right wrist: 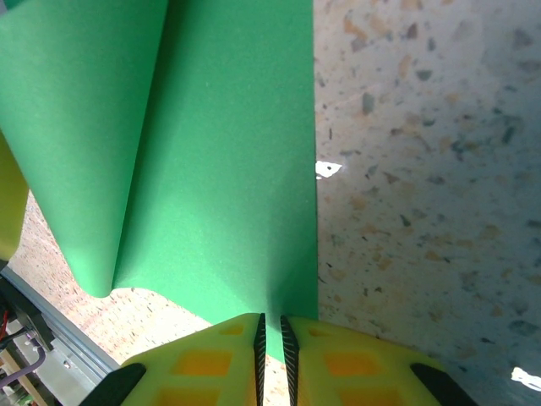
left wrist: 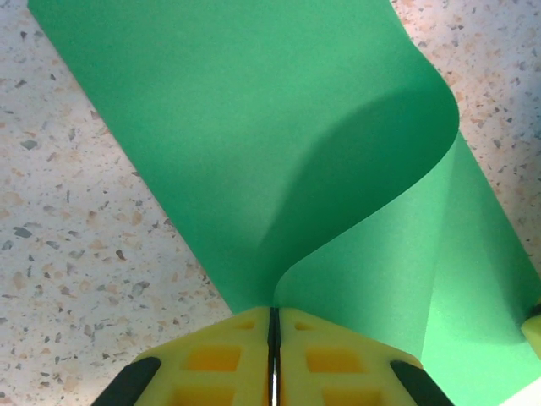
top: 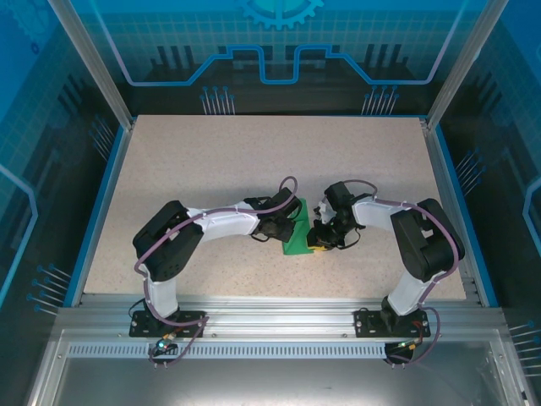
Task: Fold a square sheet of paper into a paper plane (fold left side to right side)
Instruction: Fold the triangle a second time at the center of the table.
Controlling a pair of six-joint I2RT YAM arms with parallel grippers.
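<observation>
Green paper (left wrist: 254, 127) bows up in a loose roll (no sharp crease) just ahead of both sets of jaws. Clamped on opposite edges: left gripper (left wrist: 273, 320), right gripper (right wrist: 270, 328). Right wrist also catches the rail (right wrist: 51, 364) behind the roll.

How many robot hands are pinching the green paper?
2. The left hand pinches the green paper on its left side, where it curls over; the right hand pinches its right edge.
</observation>
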